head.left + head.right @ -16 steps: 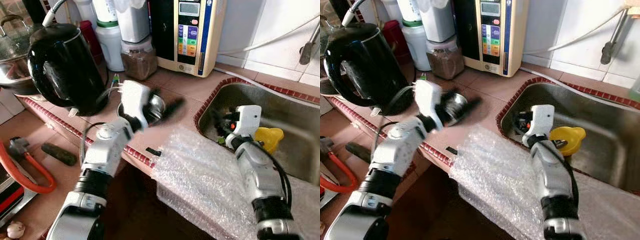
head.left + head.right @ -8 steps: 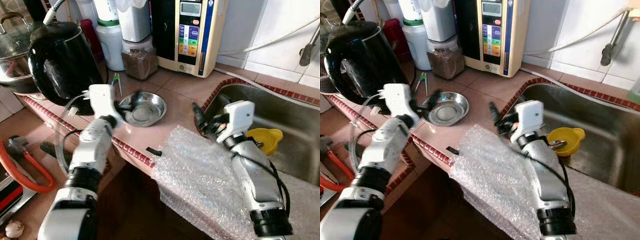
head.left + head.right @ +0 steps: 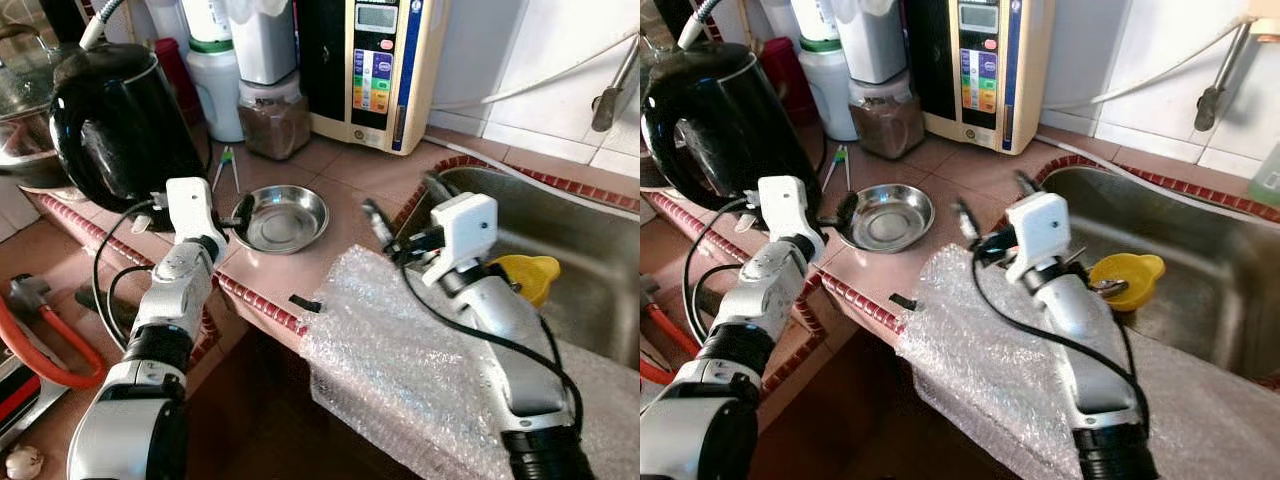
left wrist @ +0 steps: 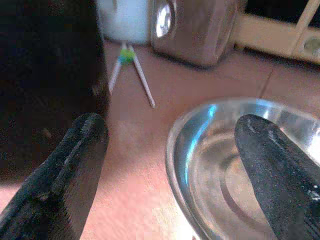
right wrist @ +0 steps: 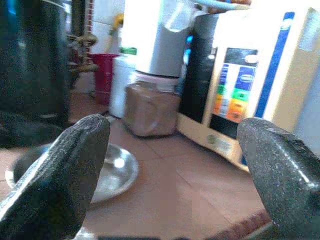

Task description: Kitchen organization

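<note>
Now the left gripper, fingers spread, straddles the shiny round steel dish's rim mid-frame; right gripper hovers open beside it.

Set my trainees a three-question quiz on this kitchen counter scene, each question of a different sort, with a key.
1. True or false: the left gripper is shut on the steel bowl.
2. Multiple choice: what lies in the sink? A a red mug; B a yellow funnel; C a spoon.
3. Fill in: the sheet hanging over the counter edge under the right arm is ____ wrap.

Key
1. False: its fingers are open, at the bowl's rim.
2. B.
3. Bubble: the bubble wrap.
</note>
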Motion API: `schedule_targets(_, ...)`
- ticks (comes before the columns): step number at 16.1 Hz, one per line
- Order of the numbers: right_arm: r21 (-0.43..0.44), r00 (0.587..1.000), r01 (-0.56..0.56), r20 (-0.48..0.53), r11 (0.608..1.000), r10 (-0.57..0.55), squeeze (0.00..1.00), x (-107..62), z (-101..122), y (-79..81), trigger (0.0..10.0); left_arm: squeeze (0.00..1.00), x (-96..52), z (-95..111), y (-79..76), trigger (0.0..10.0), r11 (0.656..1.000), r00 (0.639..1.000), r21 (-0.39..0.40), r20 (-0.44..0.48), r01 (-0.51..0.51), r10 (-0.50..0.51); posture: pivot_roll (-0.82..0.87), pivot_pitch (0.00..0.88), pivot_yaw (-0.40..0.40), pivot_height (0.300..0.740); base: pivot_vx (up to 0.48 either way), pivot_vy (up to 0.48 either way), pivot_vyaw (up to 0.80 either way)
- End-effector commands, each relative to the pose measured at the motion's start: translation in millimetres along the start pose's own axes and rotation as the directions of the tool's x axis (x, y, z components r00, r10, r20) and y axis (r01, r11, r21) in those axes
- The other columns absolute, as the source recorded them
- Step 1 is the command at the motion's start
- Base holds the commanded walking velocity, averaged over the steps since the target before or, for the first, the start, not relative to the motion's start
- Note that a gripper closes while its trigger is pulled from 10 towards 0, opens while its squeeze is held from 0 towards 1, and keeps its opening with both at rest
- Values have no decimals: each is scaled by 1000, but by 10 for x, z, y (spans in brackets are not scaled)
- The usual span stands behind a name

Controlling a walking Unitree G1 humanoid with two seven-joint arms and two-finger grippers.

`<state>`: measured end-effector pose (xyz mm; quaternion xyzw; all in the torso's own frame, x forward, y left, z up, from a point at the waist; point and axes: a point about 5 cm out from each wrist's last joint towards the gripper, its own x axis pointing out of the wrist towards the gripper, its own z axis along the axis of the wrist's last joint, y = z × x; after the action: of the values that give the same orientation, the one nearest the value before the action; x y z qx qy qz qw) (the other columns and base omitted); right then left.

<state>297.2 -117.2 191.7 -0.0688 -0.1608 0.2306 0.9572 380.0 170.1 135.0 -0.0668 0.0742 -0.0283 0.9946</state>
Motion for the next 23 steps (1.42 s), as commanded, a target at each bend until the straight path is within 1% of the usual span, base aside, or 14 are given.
schedule_targets(1,19,999,-43,22,999,42,0,26,75,80,10000,0,22,10,-9,10000,1000,1000,-19,-20,2,-2,-122,34,83,740,0,0,0)
schedule_targets(2,21,998,-62,19,998,62,0,25,76,118,10000,0,26,-22,-14,8902,1000,999,-31,-41,-3,2,-122,36,83,740,0,0,0)
schedule_targets(3,19,996,-83,13,996,83,0,20,73,157,10000,0,32,-58,-13,314,999,998,-45,-69,-9,6,-122,37,84,740,0,0,0)
schedule_targets(4,24,994,-105,-4,994,105,0,1,59,193,10000,0,45,-95,4,0,999,994,-50,-109,-9,3,-121,40,85,740,0,0,0)
schedule_targets(6,56,987,-153,-48,987,155,0,-25,15,226,10000,0,65,-72,23,0,993,992,-114,-124,-23,9,-123,40,90,740,0,0,0)
schedule_targets(7,85,982,-170,-74,982,176,0,-51,-28,218,10000,0,69,-88,12,0,988,989,-151,-147,-16,-6,-120,38,89,740,0,0,0)
schedule_targets(10,108,970,-183,-144,977,198,0,-97,-126,164,10000,0,77,-108,-5,0,984,985,-178,-172,0,-31,-122,37,91,740,0,0,0)
schedule_targets(11,110,962,-166,-201,980,186,0,-130,-215,101,10000,0,75,-153,-25,0,977,978,-212,-205,0,-45,-119,38,90,740,0,0,0)
schedule_targets(12,157,967,-71,-232,985,107,0,-142,-277,-82,10000,0,63,-207,-32,0,976,971,-219,-232,3,-55,-116,37,91,740,0,0,0)
schedule_targets(13,167,968,-56,-234,984,95,0,-145,-270,-151,10000,0,58,-216,-24,0,977,970,-212,-237,3,-55,-116,37,91,740,0,0,0)
schedule_targets(18,161,970,-1,-240,987,40,0,-174,-230,-301,10000,0,40,-262,23,0,988,967,-155,-252,0,-39,-142,44,92,740,0,0,0)
schedule_targets(21,178,969,-22,-237,984,64,0,-177,-228,-266,10000,0,50,-248,-28,0,986,966,-166,-246,34,-75,-143,43,91,740,0,0,0)
schedule_targets(22,206,970,-49,-224,977,96,0,-165,-207,-234,10000,0,54,-241,-70,0,984,965,-165,-240,70,-108,-142,41,90,740,0,0,0)
schedule_targets(23,257,968,-115,-188,959,166,0,-156,-152,-161,10000,0,62,-218,-128,0,979,964,-170,-223,111,-148,-143,41,90,740,0,0,0)
